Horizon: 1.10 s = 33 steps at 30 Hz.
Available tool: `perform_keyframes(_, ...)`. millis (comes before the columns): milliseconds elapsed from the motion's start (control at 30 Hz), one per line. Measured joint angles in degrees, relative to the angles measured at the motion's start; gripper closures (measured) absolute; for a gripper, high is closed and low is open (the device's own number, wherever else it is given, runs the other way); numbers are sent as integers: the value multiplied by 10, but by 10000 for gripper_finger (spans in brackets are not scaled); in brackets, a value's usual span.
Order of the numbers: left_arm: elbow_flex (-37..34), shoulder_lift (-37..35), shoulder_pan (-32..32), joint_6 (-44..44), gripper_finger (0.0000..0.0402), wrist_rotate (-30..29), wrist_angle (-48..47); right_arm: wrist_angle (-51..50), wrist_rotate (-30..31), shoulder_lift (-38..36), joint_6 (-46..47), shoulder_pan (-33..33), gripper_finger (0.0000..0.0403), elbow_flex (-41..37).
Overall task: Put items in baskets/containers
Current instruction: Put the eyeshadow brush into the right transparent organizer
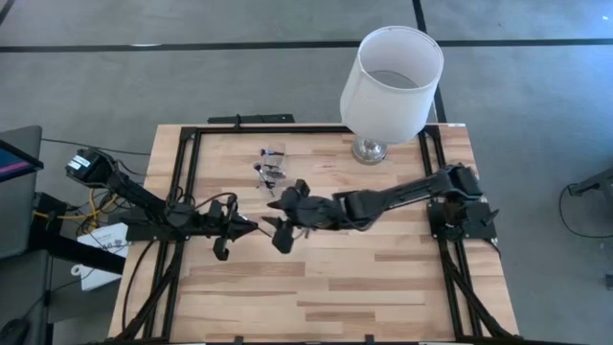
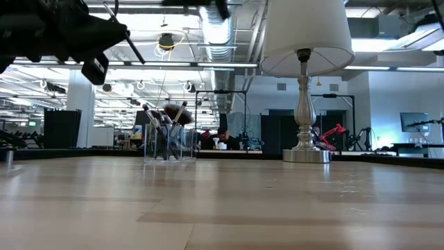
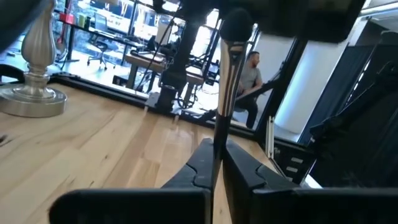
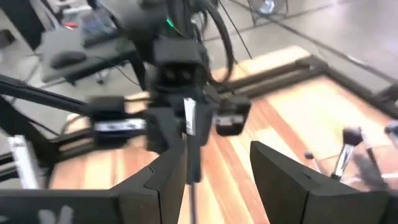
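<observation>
Midair, left gripper (image 1: 251, 227) jaws clamp brush (image 3: 229, 74); right gripper (image 4: 211, 165) jaws spread; lamp (image 1: 388, 81) behind.

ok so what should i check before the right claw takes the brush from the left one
1. Left claw grips the makeup brush: ok, shut on the handle, handle end pointing away from the claw.
2. Right claw is open to receive: ok, fingers wide apart.
3. Brush centred between the right claw's fingers: not ok, it sits close beside one finger.
4. How far the brush reaches into the right claw: cannot tell.
5. Clear cup is ready: ok, upright on the table with several brushes already standing in it.
6. Lamp is out of the way: ok, it stands apart from the cup.
</observation>
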Motion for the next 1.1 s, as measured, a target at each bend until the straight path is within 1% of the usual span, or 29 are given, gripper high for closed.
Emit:
perform_keyframes(100, 0, 0, 0, 0, 389, 0, -3, 37, -34, 42, 5, -16, 240, -1)
perform_keyframes(267, 0, 0, 0, 0, 389, 0, -11, 135, -127, 93, 5, -46, 245, 2)
perform_keyframes(367, 0, 0, 0, -2, 389, 0, -22, 140, -161, 102, 5, -63, 249, 15)
perform_keyframes(467, -1, 0, 0, -3, 389, -1, -32, 145, -168, 103, 3, -71, 255, 27)
perform_keyframes(667, -1, 0, 1, -2, 389, -2, -32, 128, -179, 103, 3, -75, 267, 27)
perform_keyframes(767, -1, 0, 11, -2, 389, -3, -32, 129, -181, 103, 11, -73, 270, 27)
perform_keyframes(933, -1, 0, 29, -3, 389, 0, -33, 175, -183, 130, 16, -70, 264, 27)
perform_keyframes(1100, -1, 0, 28, -3, 389, 2, -36, 191, -183, 150, 15, -73, 261, 26)
